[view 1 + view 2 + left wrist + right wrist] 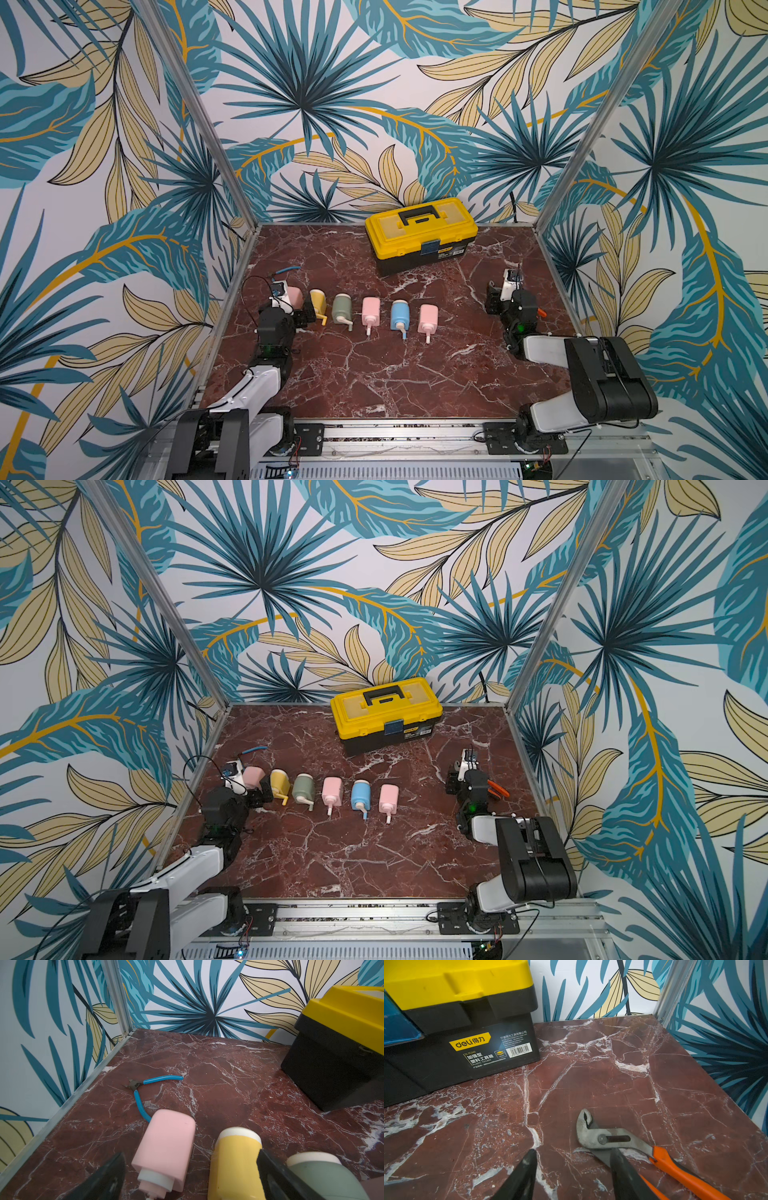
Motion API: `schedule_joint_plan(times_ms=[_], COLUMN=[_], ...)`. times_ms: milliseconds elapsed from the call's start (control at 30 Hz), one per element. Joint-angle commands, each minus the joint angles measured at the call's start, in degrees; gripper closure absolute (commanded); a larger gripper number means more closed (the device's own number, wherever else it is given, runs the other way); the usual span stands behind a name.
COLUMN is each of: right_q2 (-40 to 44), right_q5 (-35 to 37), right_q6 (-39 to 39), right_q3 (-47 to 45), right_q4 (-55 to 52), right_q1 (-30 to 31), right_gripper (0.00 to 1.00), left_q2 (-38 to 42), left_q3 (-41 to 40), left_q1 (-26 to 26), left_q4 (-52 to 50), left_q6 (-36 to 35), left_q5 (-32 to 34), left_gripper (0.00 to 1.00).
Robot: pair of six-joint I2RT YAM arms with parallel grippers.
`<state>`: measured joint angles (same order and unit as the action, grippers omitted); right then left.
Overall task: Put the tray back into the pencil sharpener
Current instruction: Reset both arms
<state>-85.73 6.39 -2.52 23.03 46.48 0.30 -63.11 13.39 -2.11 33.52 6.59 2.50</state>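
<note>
Several pencil sharpeners lie in a row on the marble table, cranks toward the front edge: pink (pixel 295 296), yellow (pixel 318 303), green (pixel 342 309), pink (pixel 370 311), blue (pixel 400 314) and pink (pixel 428 318). No separate tray shows in any view. My left gripper (pixel 191 1169) is open at the row's left end. The leftmost pink sharpener (pixel 166 1147) and the yellow sharpener (pixel 234 1163) both lie between its fingers (pixel 108 1178). My right gripper (pixel 573 1159) stands open over the table at the right, holding nothing. One of its fingers (pixel 625 1174) overlaps the orange-handled pliers (pixel 604 1138).
A yellow and black toolbox (pixel 422 235) stands shut at the back middle. Blue-handled cutters (pixel 143 1088) lie behind the leftmost sharpener, near the left rail. The orange-handled pliers (pixel 540 312) lie beside the right arm. Metal rails (pixel 62 1103) edge the table.
</note>
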Motion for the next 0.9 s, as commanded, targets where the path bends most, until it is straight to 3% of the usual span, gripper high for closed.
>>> schedule_joint_plan(times_ms=[0,267,500,567,633,867], right_q2=[0.30,0.26,0.30,0.29,0.26,0.47], right_q5=[0.61,0.68,0.61,0.72,0.79,0.68], right_q6=[-0.08,-0.11,-0.11,-0.07,0.03,0.27], right_q3=[0.40,0.44,0.44,0.44,0.53,0.53], right_q4=[0.98,0.89,0.82,0.81,0.55,0.45], right_q1=[-0.29,-0.29,-0.28,-0.30,-0.28,-0.18], right_gripper=[0.36,0.23,0.21,0.19,0.01,0.00], left_q2=[-2.81,-12.81,-22.40,-22.46,-22.44,-22.76], left_q3=[0.21,3.36,5.32,5.43,5.49,5.81], left_q1=[-1.33,-3.27,-3.29,-3.30,-3.28,-3.20], left_q4=[7.73,14.48,19.79,19.85,19.82,19.75], left_q6=[-1.20,-2.36,-3.57,-3.64,-3.62,-3.04], left_q5=[-2.80,-7.72,-10.45,-10.58,-10.45,-9.04], left_gripper=[0.00,0.01,0.03,0.03,0.03,0.01])
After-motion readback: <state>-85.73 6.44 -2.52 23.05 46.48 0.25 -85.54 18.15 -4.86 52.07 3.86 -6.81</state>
